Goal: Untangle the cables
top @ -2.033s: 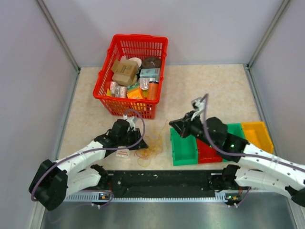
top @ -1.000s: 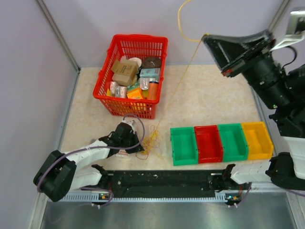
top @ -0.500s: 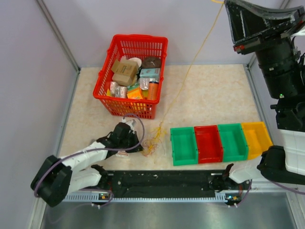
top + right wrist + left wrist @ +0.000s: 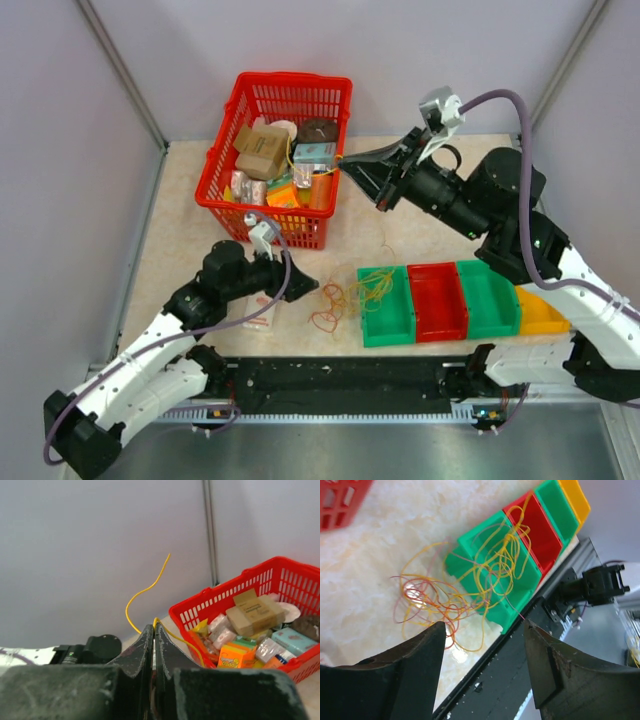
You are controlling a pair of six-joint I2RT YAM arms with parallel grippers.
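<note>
Four boxy plastic bins stand in a row at the lower right of the overhead view. The loose tangle of hair-thin yellow, orange and red wire cables (image 4: 350, 296) lies on the beige marbled tabletop (image 4: 175, 230), its right-hand loops draped over the leftmost green plastic bin (image 4: 386, 324). Its long axis runs from lower left to upper right. Half a second ago the right arm was raised high at the upper right with a strand pulled taut. Now the right gripper (image 4: 347, 160) is still raised, at upper mid-frame beside the red lattice plastic basket (image 4: 240, 90), and the tangle has shifted rightwards onto the bin. The left gripper (image 4: 312, 290) sits just left of the tangle.

Left wrist view: the left gripper (image 4: 484, 630) has its matte black fingers (image 4: 415, 675) spread wide, holding nothing. The cables (image 4: 470, 587) sprawl from centre left towards the upper right, over the green bin (image 4: 517, 605), reaching the edge of the glossy red plastic bin (image 4: 542, 532).

Right wrist view: the right gripper (image 4: 154, 629) is pressed together on a yellow strand (image 4: 134, 596) that curls upward, with the basket (image 4: 215, 597) at right
</note>
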